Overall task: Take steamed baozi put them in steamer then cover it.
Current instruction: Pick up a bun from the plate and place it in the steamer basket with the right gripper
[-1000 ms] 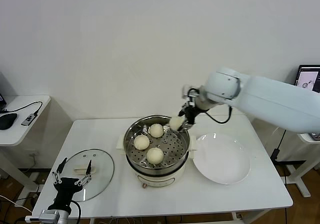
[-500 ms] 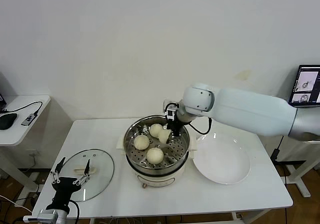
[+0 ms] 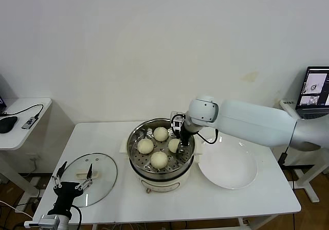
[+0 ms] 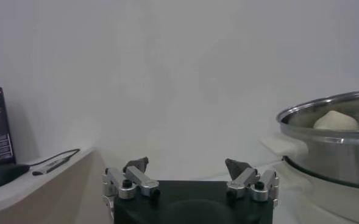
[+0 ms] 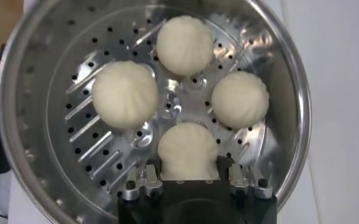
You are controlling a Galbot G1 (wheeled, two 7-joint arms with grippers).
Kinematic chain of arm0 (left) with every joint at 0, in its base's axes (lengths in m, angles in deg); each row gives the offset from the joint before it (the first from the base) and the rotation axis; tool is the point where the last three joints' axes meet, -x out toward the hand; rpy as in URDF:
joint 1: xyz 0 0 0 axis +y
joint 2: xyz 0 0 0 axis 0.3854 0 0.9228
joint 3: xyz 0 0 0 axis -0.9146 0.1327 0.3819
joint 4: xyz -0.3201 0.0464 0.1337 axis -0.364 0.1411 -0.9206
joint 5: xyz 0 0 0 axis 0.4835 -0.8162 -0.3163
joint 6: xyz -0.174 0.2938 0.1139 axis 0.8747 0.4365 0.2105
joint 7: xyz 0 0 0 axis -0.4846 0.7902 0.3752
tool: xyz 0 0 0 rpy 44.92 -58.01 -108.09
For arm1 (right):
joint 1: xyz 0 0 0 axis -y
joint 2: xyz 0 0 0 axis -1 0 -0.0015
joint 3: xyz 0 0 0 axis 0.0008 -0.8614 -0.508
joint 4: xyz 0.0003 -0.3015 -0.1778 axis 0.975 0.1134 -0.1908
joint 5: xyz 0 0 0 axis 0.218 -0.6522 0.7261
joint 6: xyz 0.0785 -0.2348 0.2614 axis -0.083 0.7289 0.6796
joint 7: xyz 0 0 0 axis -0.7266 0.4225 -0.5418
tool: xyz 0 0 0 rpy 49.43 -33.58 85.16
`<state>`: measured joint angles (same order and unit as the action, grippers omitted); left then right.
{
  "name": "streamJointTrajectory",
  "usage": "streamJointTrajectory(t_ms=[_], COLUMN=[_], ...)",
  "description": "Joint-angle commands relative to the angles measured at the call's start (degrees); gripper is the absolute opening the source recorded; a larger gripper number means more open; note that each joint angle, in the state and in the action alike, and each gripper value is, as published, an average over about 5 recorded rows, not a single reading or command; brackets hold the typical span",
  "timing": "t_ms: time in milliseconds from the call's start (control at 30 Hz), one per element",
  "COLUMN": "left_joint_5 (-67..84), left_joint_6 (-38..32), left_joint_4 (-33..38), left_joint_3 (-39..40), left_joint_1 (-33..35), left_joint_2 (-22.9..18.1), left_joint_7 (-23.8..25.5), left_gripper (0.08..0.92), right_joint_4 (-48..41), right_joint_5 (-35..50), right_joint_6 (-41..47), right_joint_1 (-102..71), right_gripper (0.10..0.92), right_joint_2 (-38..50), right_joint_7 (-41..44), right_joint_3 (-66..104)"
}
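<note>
The steamer stands mid-table, and its perforated tray holds four steamed baozi. Three lie free. My right gripper reaches down inside the pot and is shut on the fourth baozi, which rests on the tray on the pot's right side; the fingers press both its sides. The cover lies flat on the table at front left. My left gripper is open and empty and is parked just in front of the cover; it also shows in the left wrist view.
A flat white plate lies bare to the right of the steamer. A side table with a cable and a mouse stands at far left. A laptop screen is at far right. The steamer rim also shows in the left wrist view.
My right gripper moved left from the steamer's far right rim into the pot and lowered the fourth baozi onto the tray. The left arm has not moved.
</note>
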<state>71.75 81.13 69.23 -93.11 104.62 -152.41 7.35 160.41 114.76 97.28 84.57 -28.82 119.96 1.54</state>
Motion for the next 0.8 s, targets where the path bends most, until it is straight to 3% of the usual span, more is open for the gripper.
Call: streamJointTrajectory(t_ms=[33, 200, 533, 800], left_joint_5=[-0.02, -0.01, 0.24, 0.28], left_joint_6=[-0.05, -0.08, -0.03, -0.37], left_joint_4=[0.02, -0.05, 0.08, -0.51], left_joint_3=[0.02, 0.03, -0.22, -0.15], left_joint_1=[0.03, -0.03, -0.14, -0.37], left_joint_2=[-0.13, -0.15, 0.14, 0.25], left_joint_7=[0.02, 0.00, 0.05, 0.10], left_gripper=[0.823, 0.823, 0.823, 0.823], right_joint_4=[-0.61, -0.57, 3.80, 13.62], right_joint_5=[-1.57, -1.65, -1.34, 2.01], right_joint_6=[0.22, 0.19, 0.14, -1.22], right_joint_1=[-0.71, -0.60, 3.14, 2.62], right_gripper=[0.568, 0.577, 0.806, 0.823], right_joint_2=[-0.44, -0.50, 2.98, 11.11], right_joint_7=[0.19, 0.32, 2.88, -3.91], right_joint_3=[0.21, 0.67, 2.30, 7.97])
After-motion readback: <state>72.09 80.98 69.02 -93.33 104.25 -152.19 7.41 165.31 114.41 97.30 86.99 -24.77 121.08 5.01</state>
